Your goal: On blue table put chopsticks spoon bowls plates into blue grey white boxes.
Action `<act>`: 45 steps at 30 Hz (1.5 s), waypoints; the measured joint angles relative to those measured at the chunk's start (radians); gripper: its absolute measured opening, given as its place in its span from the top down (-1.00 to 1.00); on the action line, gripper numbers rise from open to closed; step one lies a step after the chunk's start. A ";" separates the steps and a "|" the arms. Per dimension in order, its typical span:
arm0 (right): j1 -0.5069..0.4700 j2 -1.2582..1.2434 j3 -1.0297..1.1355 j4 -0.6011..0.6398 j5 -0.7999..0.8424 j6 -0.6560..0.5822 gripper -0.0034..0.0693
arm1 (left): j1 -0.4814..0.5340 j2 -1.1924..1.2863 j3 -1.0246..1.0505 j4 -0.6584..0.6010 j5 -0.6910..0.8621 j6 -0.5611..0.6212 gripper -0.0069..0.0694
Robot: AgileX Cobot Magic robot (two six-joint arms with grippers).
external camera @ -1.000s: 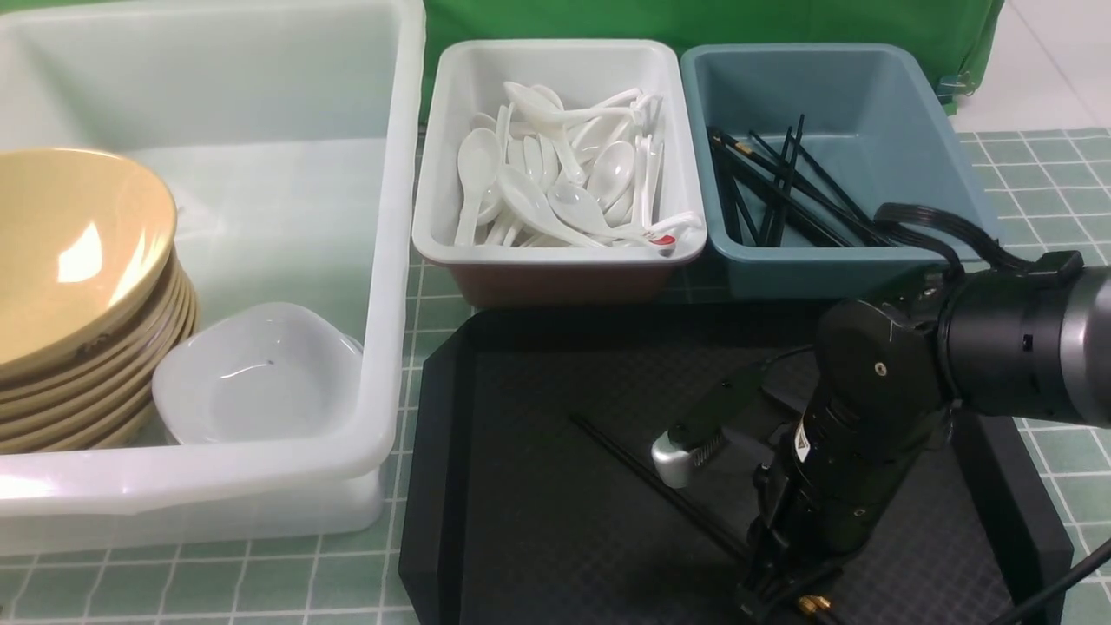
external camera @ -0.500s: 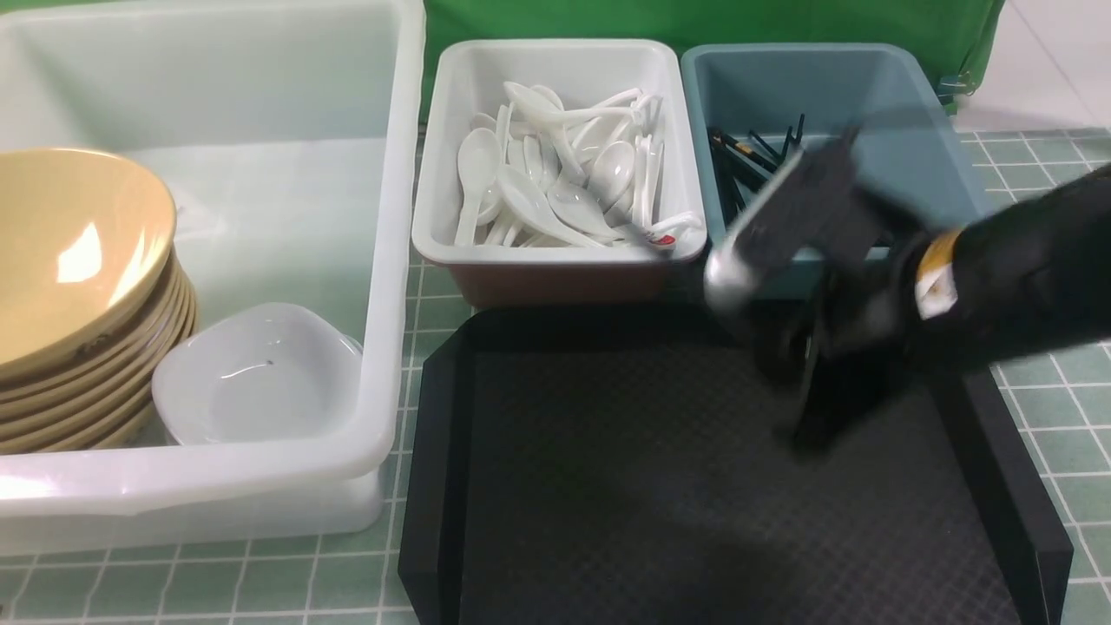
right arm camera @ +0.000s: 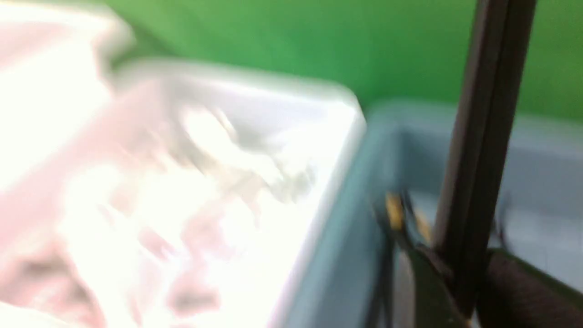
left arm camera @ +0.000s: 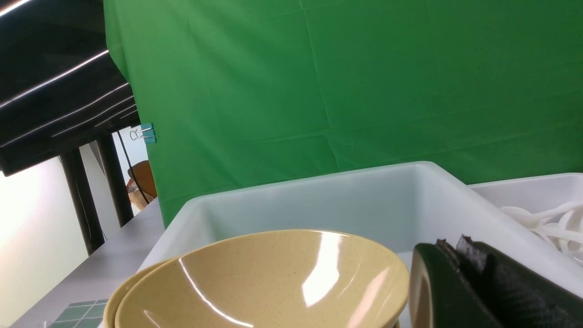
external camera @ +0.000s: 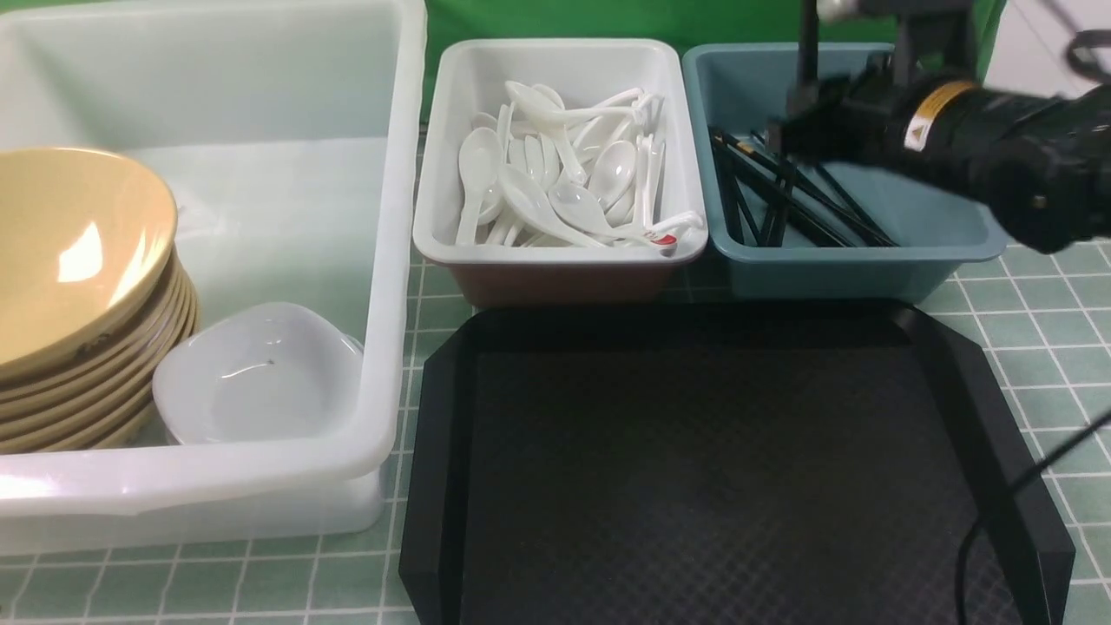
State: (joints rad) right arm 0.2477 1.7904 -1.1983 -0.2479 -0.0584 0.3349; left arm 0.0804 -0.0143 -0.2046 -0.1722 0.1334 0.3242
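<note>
Hovering over blue-grey box (external camera: 868,260) now, off black tray (external camera: 694,486): right tool (right arm camera: 469,280) opening around upright chopsticks (right arm camera: 483,127).

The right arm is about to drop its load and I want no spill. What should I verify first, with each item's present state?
1. Grip: right gripper shut on the chopsticks: not ok, it is opening.
2. Position: it hangs over the blue-grey box, judged from the front view: ok.
3. Tilt: chopsticks level for a flat drop: not ok, they stand nearly upright.
4. Pickup area: black tray shows no tableware: ok.
5. Other arm: left gripper, beside the bowls, open or shut: shut.
</note>
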 joint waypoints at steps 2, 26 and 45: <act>-0.007 0.031 -0.028 0.000 0.131 0.036 -0.09 | 0.000 0.000 0.000 0.000 0.000 0.000 0.81; 0.103 -1.309 0.832 0.000 0.001 -0.251 0.81 | 0.000 0.000 0.000 0.000 0.003 -0.002 0.81; 0.103 -1.755 1.224 -0.005 -0.202 -0.352 0.80 | 0.000 -0.001 0.000 0.000 0.018 -0.002 0.81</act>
State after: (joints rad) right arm 0.3511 0.0357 0.0258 -0.2524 -0.2600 -0.0172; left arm 0.0804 -0.0155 -0.2046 -0.1722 0.1518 0.3225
